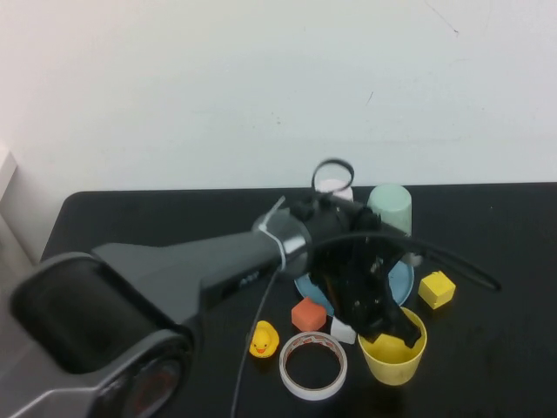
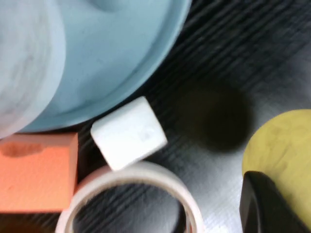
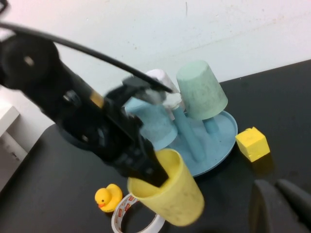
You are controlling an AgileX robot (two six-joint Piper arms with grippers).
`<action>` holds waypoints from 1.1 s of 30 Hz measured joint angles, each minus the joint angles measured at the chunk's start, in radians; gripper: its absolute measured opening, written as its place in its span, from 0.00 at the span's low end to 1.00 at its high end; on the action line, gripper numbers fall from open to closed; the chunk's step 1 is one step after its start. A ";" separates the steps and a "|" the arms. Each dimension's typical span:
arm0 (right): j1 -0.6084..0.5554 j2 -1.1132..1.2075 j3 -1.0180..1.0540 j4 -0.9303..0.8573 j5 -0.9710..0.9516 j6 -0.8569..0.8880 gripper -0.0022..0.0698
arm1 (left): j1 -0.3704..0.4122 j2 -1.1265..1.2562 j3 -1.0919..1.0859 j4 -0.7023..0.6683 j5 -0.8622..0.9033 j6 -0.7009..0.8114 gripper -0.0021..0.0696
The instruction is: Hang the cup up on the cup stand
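Observation:
The yellow cup is open end up at the table's front, just in front of the cup stand. My left gripper is shut on its rim, one finger inside and one outside. The right wrist view shows this grip on the cup, which tilts slightly. In the left wrist view one black finger lies against the yellow wall. The stand has blue pegs and a white flower cap. My right gripper is shut and empty, off in front of the stand.
A pale green cup and a light blue cup hang upside down on the stand. A tape roll, yellow duck, orange cube and white cube lie left of the yellow cup. A yellow cube lies right of the stand.

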 joint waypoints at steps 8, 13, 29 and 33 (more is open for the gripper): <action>0.000 0.000 0.000 0.023 0.004 -0.002 0.03 | -0.002 -0.220 0.073 0.094 0.068 0.117 0.04; 0.000 0.000 0.000 0.079 0.040 -0.002 0.03 | -0.034 -0.478 0.320 0.225 -0.161 0.077 0.04; 0.014 0.304 -0.022 0.818 0.113 -0.388 0.05 | -0.048 -0.894 0.808 1.394 -0.627 -0.841 0.04; 0.016 0.518 -0.099 0.859 0.205 -0.374 0.24 | -0.048 -0.894 0.810 1.769 -0.647 -1.123 0.04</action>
